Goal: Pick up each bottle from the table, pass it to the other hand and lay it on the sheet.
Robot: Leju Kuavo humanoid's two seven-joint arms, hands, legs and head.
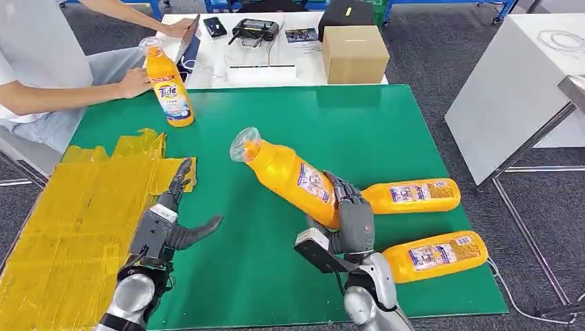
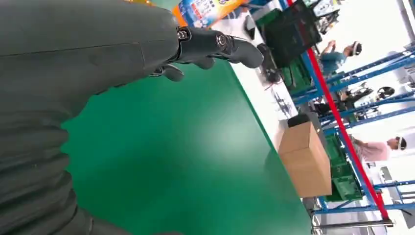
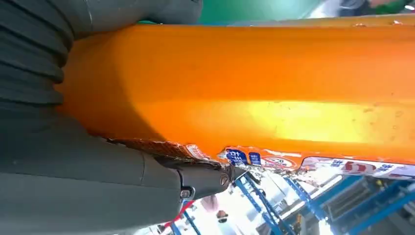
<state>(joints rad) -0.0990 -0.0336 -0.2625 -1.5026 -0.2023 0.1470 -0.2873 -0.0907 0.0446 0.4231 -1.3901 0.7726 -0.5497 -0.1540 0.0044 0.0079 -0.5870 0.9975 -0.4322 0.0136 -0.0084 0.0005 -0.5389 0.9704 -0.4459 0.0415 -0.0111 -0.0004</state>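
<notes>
- Orange plastic, head view: the held bottle [image 1: 290, 172], clear cap toward 10 o'clock, is tilted above the green table mat [image 1: 386, 138]; the right hand [image 1: 352, 217] has its fingers wrapped round the lower body, beside a blue-and-white label too small to read.
- Two lying bottles at 4 o'clock of the held one: the upper lying bottle [image 1: 412, 195] and the lower lying bottle [image 1: 436, 254], both on their sides on the mat, labels illegible.
- The standing bottle [image 1: 170, 84] at 11 o'clock, upright, label reading "Tide"; a person's hand [image 1: 134, 83] touches it.
- The yellow sheet [image 1: 76, 214] at 9 o'clock; the left hand [image 1: 172, 217] hovers at its edge, fingers spread, holding nothing.
- A cardboard box [image 1: 354, 54] at 12 o'clock on the white table [image 1: 272, 69].
- Left wrist view: dark fingers [image 2: 220, 46] extended over the mat, nothing between them; the box, blue racking and people beyond.
- Right wrist view: close orange bottle wall with a peeling label edge, print unreadable; the thumb [image 3: 186, 178] pressed against it.
</notes>
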